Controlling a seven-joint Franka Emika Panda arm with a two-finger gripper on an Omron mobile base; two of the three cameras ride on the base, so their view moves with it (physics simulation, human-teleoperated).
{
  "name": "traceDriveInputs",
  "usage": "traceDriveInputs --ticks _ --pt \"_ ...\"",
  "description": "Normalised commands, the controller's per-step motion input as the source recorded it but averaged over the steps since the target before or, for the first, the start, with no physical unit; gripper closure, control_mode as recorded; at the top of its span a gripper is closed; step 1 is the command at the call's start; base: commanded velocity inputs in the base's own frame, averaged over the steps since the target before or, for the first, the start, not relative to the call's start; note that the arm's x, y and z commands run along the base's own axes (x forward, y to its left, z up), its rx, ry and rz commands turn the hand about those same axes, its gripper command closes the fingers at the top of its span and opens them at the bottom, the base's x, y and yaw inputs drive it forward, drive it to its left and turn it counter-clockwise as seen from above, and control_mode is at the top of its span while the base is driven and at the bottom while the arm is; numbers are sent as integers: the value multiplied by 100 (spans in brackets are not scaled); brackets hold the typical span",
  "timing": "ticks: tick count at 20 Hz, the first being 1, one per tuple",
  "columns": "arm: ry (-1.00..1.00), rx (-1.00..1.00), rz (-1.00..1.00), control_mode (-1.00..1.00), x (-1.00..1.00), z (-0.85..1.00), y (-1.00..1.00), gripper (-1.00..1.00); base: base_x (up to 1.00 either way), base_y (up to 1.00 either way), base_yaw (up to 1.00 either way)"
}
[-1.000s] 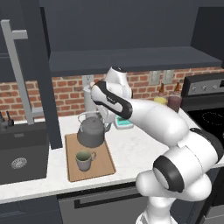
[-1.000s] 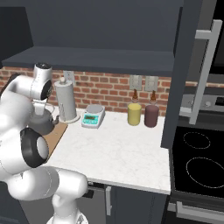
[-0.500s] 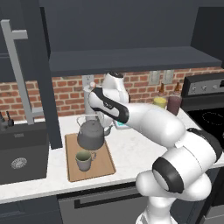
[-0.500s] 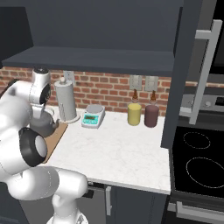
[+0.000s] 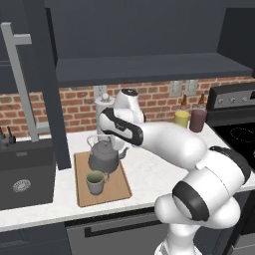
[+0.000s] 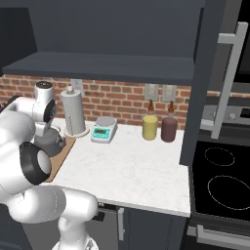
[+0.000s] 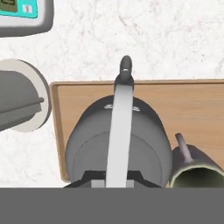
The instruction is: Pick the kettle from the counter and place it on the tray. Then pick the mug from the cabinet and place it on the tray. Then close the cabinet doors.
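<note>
The dark grey kettle hangs just above the wooden tray on the white counter. The small mug sits on the tray right in front of the kettle. My gripper hangs just above the kettle, shut on its arched handle; its fingertips are hidden in the hand view. The cabinet is open. Its left door and right door both swing outward.
A paper towel roll, a small scale, a yellow canister and a maroon one line the brick wall. The sink lies left of the tray. The stove is on the right.
The arm has swung a little to the left over the tray. The kettle has moved down with the gripper, the mug has not moved, and the gripper has stayed shut.
</note>
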Motion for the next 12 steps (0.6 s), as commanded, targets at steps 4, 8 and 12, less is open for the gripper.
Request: traceDriveInputs --ticks 4,8,12 --pt "0 0 -3 -100 1 -10 10 100 0 0 0" --pt "0 0 -1 -100 1 -14 4 100 0 0 0" --pt "0 0 0 -100 0 -15 2 100 0 0 0"
